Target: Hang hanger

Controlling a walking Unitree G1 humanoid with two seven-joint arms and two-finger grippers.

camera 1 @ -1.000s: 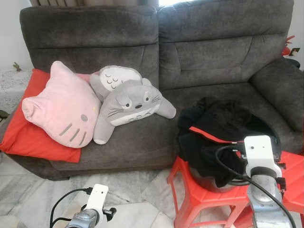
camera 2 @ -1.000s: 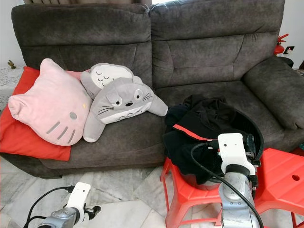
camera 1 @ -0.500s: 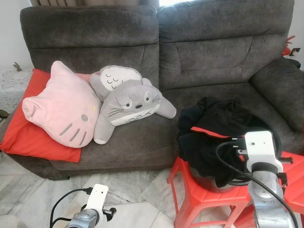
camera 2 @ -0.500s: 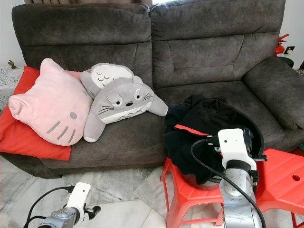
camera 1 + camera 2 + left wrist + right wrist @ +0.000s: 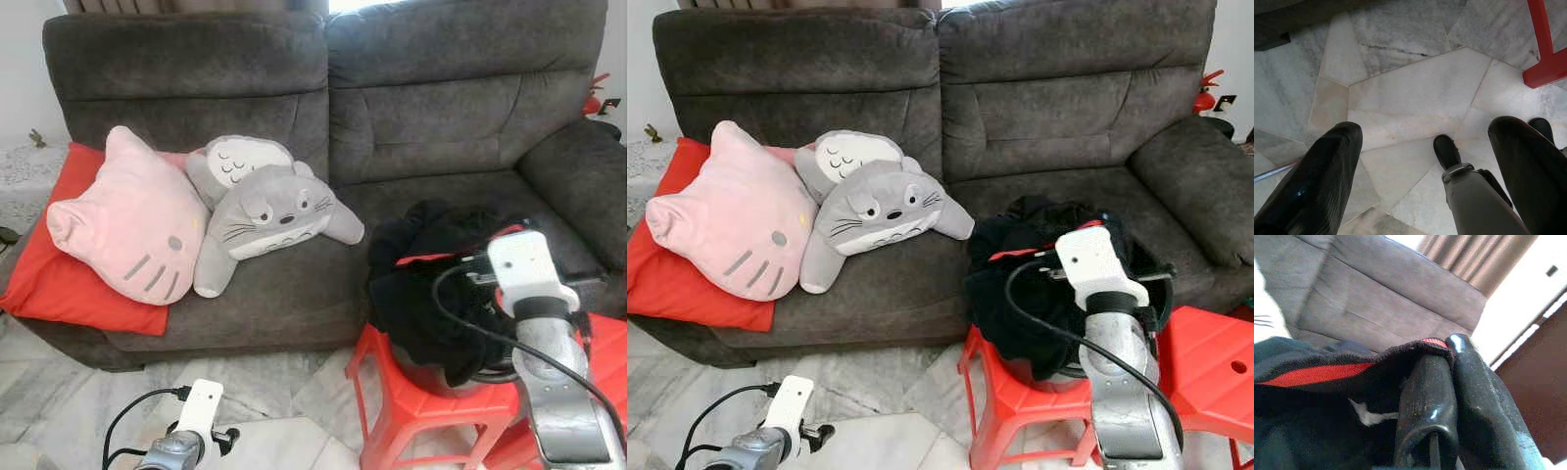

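A black garment [image 5: 428, 294] with a red trim [image 5: 1014, 253] lies heaped in a dark basket [image 5: 487, 373] on a red stool [image 5: 411, 403] in front of the sofa. My right gripper [image 5: 1449, 350] is shut on the garment's red-trimmed edge [image 5: 1312, 373] and holds it lifted above the heap. From the head, the fingers are hidden behind the white wrist mount [image 5: 520, 262]. My left gripper [image 5: 1425, 128] hangs low at the left, open, over the marble floor [image 5: 1410, 93].
A dark grey sofa [image 5: 421, 127] holds a pink cat cushion [image 5: 122, 230], a grey plush [image 5: 269, 211] and a red cushion [image 5: 49, 284]. A second red stool [image 5: 1215, 362] stands at the right. My own foot [image 5: 1445, 149] rests on the floor below the left gripper.
My right arm has risen and swung a little to the left, pulling the garment's red-trimmed edge up with it. The left arm has stayed still.
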